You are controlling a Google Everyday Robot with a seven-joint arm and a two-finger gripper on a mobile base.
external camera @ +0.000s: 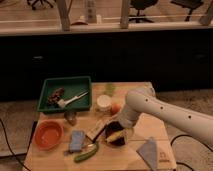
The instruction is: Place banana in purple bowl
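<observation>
The banana point(115, 136) is small and yellow and lies in the dark purple bowl point(116, 139) near the table's front middle. My gripper point(121, 130) hangs at the end of the white arm, right over the bowl's right rim and close to the banana. The arm comes in from the right and hides part of the bowl.
An orange bowl point(48, 135) sits at the front left. A green tray point(65, 93) with utensils is at the back left. A blue sponge point(76, 140), a green vegetable point(86, 153), a white cup point(104, 102), an orange fruit point(116, 108) and a grey-blue cloth point(150, 151) lie around.
</observation>
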